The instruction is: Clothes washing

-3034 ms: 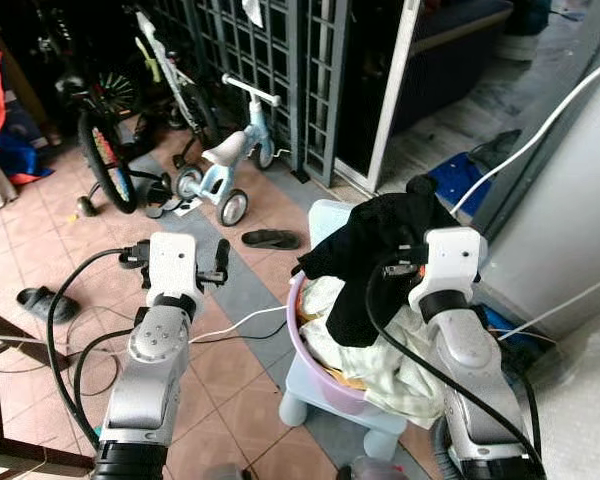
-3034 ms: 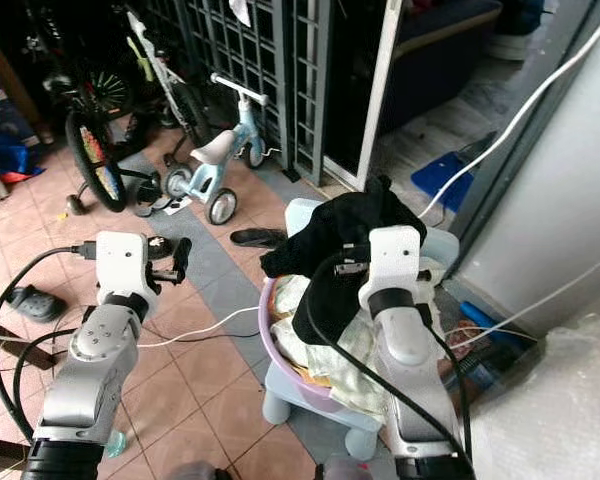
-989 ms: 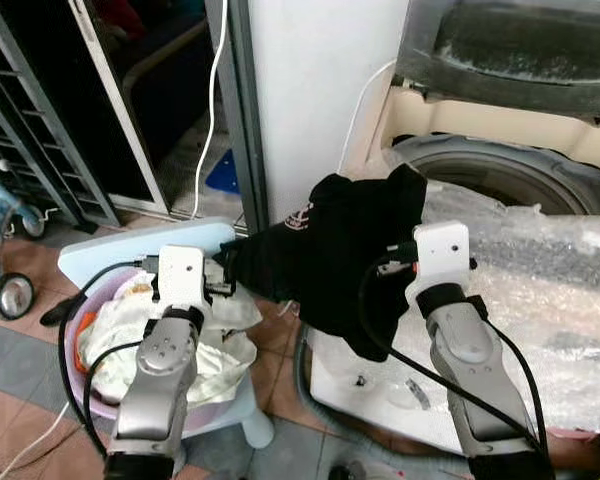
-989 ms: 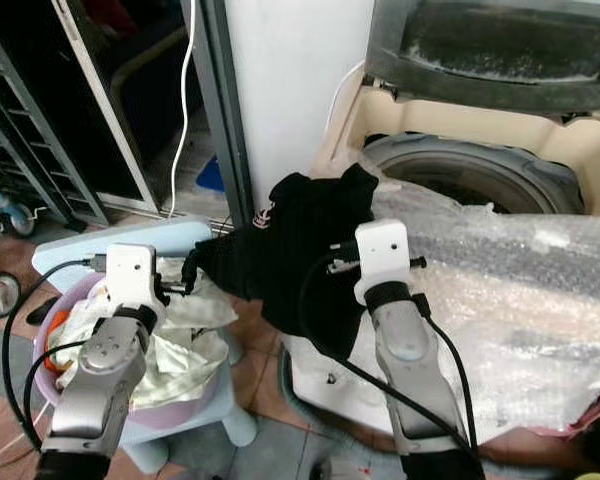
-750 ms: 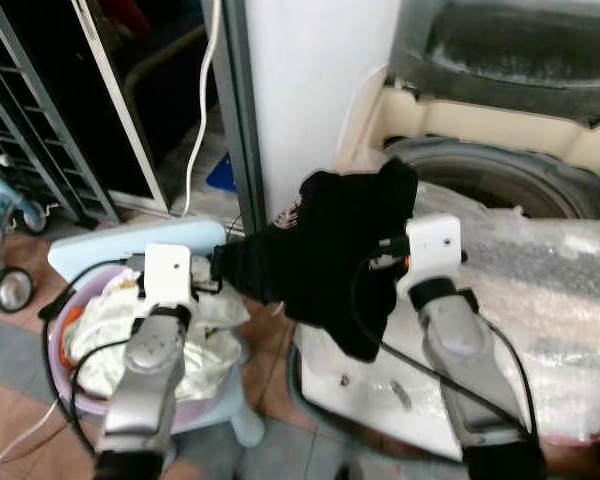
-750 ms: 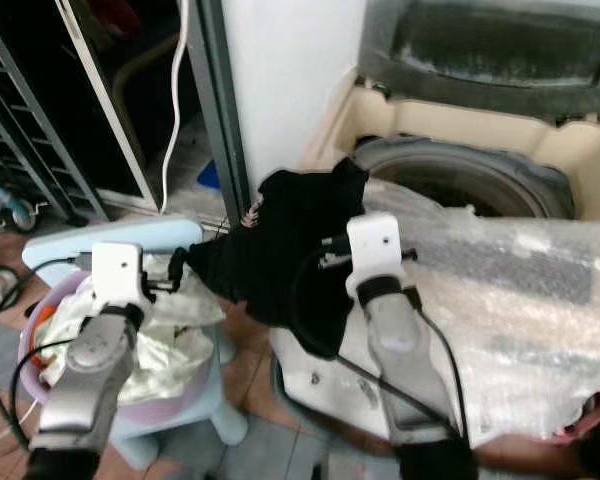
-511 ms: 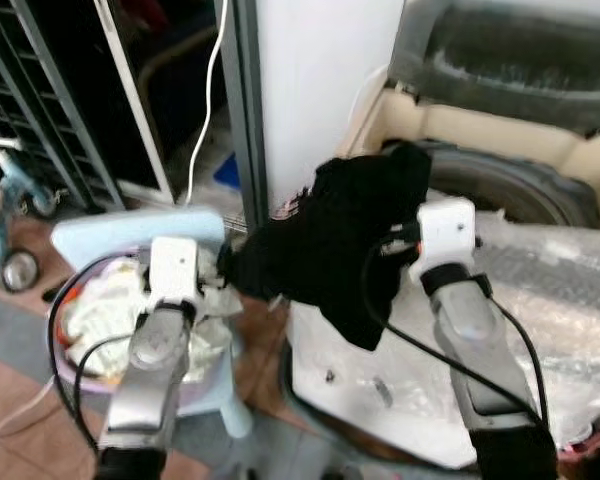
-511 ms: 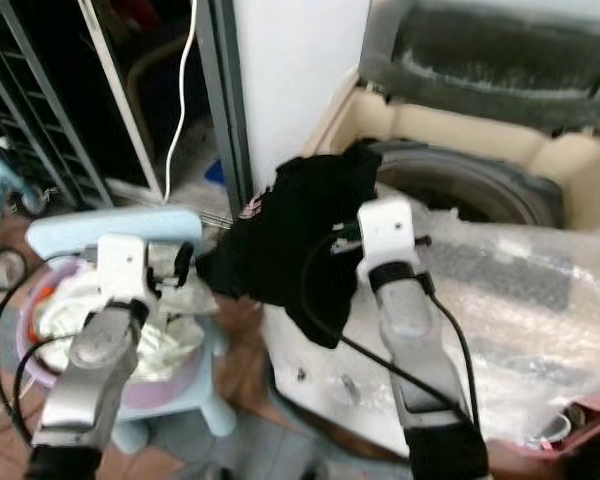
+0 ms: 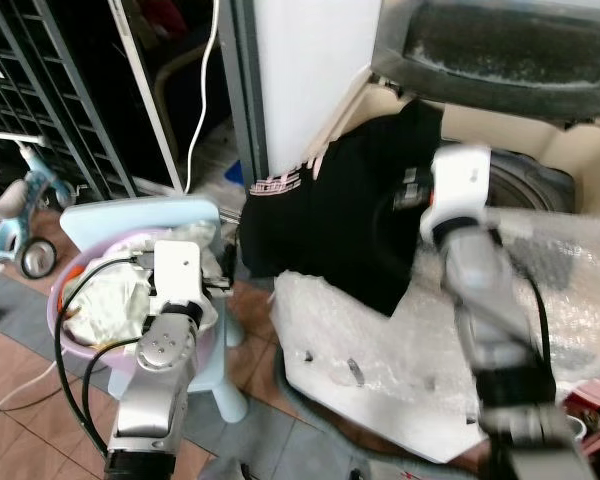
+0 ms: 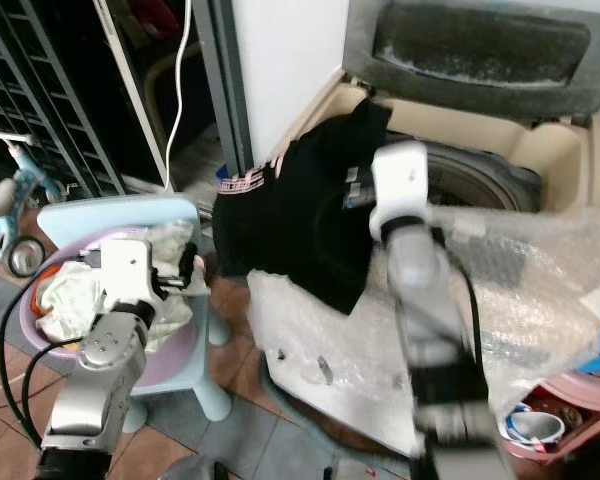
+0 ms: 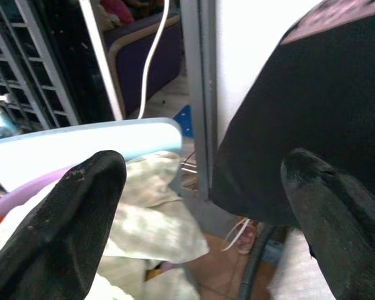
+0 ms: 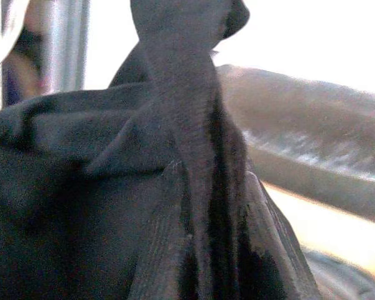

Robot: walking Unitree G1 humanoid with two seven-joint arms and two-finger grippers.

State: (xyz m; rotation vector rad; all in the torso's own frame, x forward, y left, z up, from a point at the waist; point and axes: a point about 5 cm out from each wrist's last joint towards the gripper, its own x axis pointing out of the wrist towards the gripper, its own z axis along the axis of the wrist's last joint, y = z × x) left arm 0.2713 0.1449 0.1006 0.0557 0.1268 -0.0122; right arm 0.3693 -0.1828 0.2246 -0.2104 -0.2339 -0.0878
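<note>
A black garment [image 9: 330, 220] with a pink-lettered hem hangs from my right gripper [image 9: 420, 125], which is shut on its top fold. It is held high at the near rim of the top-loading washing machine's tub [image 9: 545, 190], and the lid [image 9: 510, 45] stands up behind. In the right wrist view the black cloth [image 12: 175, 162] wraps over the fingers. My left gripper [image 11: 200, 206] is open and holds nothing. It hovers over pale clothes [image 9: 110, 295] in a pink basin [image 9: 60, 300] on a light blue stool [image 9: 130, 215].
Bubble wrap [image 9: 380, 340] covers the machine's front and top. A white pillar [image 9: 310, 70] stands left of the machine, and a white cable [image 9: 205, 80] hangs beside it. A metal grille [image 9: 40, 100] and a child's bike [image 9: 20, 200] are at the far left. A pink bucket [image 10: 540, 420] sits at the lower right.
My right arm has lifted the black garment higher and towards the tub, away from my left gripper. The camera has shifted a little. My left gripper stays over the basin.
</note>
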